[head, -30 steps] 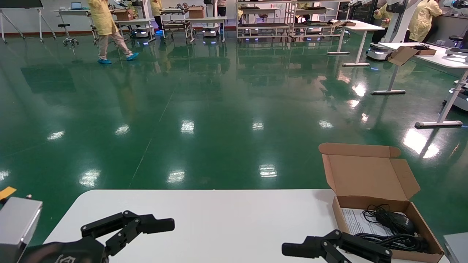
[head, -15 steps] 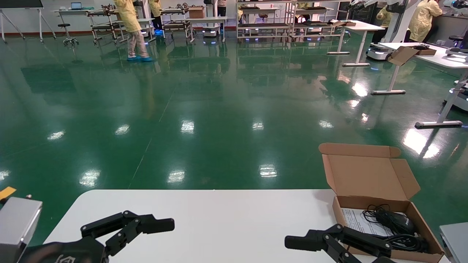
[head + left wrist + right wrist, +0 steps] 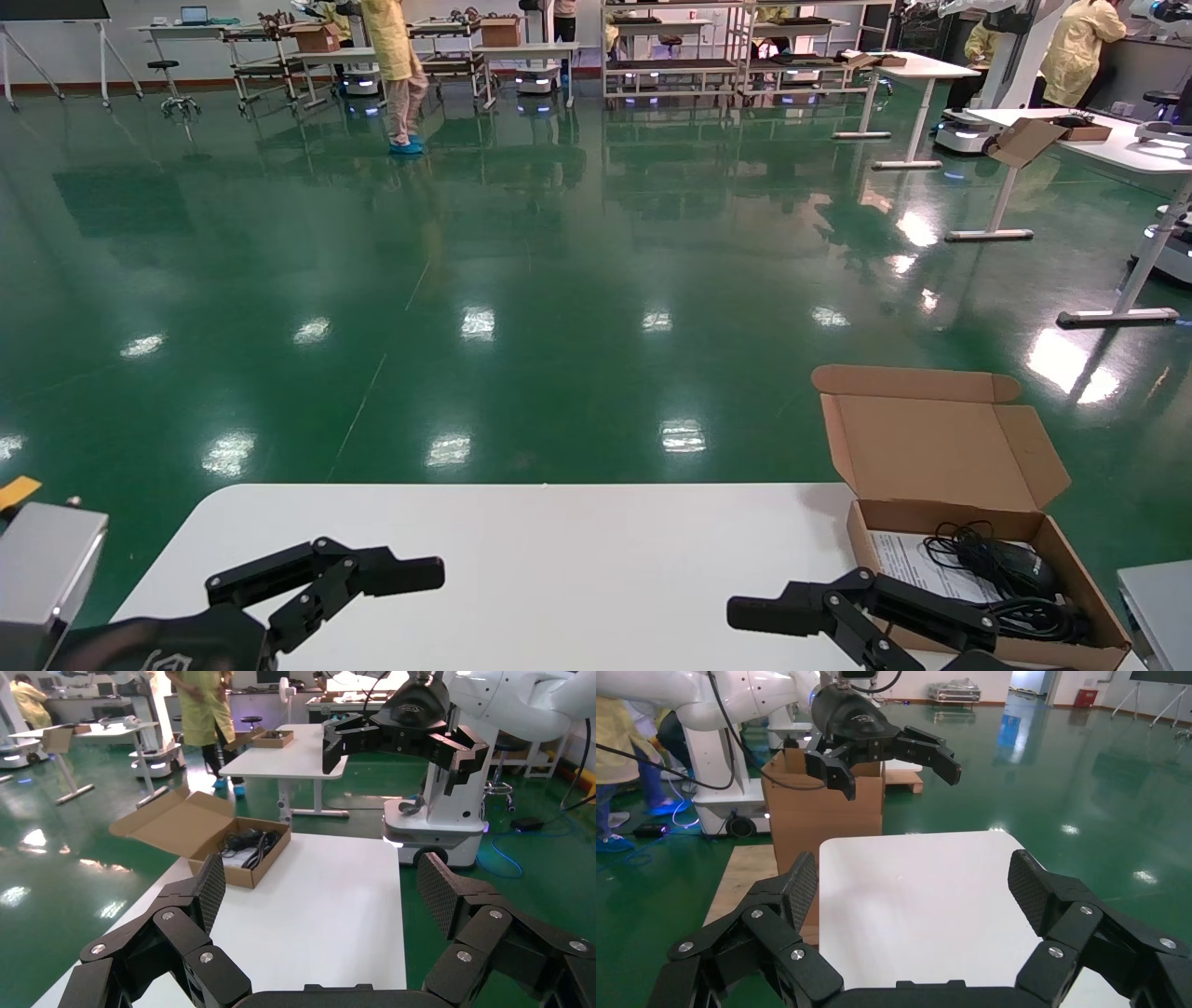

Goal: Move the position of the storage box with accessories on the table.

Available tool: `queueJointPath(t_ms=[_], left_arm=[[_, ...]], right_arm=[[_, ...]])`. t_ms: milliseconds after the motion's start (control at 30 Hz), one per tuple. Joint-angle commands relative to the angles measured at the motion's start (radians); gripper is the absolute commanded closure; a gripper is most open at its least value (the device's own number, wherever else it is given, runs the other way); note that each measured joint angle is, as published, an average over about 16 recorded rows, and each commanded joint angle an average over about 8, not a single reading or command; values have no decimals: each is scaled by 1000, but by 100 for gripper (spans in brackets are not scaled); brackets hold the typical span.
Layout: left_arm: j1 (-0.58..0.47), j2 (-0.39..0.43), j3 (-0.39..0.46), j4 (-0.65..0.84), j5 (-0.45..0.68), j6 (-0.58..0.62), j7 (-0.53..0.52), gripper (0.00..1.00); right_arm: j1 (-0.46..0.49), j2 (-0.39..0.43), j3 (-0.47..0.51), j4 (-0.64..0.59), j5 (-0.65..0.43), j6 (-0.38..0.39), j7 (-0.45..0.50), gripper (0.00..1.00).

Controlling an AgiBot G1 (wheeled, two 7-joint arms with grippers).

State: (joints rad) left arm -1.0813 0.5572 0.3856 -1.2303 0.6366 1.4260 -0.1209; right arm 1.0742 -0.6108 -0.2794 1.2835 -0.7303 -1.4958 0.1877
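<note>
The storage box (image 3: 941, 515) is brown cardboard with its flap lid (image 3: 931, 457) standing open. It sits at the right end of the white table (image 3: 559, 559). Inside lie a black mouse (image 3: 1015, 564), a black cable bundle (image 3: 1015, 613) and a white paper sheet (image 3: 908, 564). My right gripper (image 3: 773, 643) is open and empty, high over the table just left of the box, apart from it. My left gripper (image 3: 391, 596) is open and empty over the table's left end. The left wrist view shows the box (image 3: 242, 871) far beyond its open jaws. The right wrist view shows bare table.
The table's far edge drops to a green floor (image 3: 521, 280). A large cardboard carton (image 3: 807, 811) stands on the floor beyond the table's left end. Other white desks (image 3: 1117, 154), one with a similar box, stand far right. A person in yellow (image 3: 396, 65) walks far back.
My right gripper has shifted slightly closer to the box. The left gripper has not moved. The person at the back walked to the right.
</note>
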Motion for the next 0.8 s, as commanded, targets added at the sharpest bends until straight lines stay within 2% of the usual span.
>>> queueJointPath(t_ms=[33,800], left_arm=[[0,0,0,0,0,0,0,0],[0,0,0,0,0,0,0,0]], right_arm=[[0,0,0,-1,0,0,0,0],[2,-1,-1,-3,-1,1,1,0]])
